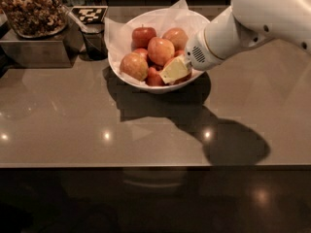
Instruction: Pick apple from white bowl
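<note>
In white bowl [156,88], gripper [175,70] over half-hidden apple [183,78]

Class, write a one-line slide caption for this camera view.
The gripper reaches into the white bowl of red apples on a brown counter.

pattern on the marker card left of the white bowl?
Black-and-white checkered card, seen in the camera view. The gripper is inside the white bowl, at its right side.

Raised camera overlooks counter [73,130], claw [176,70] in white bowl [142,84].
</note>
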`<state>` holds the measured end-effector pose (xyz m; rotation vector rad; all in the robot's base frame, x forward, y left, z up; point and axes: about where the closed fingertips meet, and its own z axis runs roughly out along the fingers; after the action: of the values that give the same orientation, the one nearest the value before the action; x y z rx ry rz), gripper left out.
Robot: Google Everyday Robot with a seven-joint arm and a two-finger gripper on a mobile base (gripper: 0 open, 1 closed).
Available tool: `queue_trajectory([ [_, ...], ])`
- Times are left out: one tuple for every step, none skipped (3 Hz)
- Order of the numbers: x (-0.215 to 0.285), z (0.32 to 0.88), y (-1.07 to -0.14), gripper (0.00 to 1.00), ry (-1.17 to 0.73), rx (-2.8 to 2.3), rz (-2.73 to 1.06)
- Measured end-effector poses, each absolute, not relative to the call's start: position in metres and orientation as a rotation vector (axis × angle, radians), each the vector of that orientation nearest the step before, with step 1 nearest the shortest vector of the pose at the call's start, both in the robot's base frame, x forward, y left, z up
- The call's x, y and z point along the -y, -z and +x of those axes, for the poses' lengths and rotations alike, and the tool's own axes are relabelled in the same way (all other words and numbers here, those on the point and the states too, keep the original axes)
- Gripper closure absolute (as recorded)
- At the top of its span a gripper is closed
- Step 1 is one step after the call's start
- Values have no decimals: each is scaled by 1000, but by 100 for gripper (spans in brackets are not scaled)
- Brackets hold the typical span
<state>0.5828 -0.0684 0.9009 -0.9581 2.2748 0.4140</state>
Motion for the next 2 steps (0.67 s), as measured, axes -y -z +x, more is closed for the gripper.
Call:
queue_trajectory([
  [66,583,-918,100,-527,-2226,-1005],
  [69,584,-935,100,-772,-2121,-1114],
])
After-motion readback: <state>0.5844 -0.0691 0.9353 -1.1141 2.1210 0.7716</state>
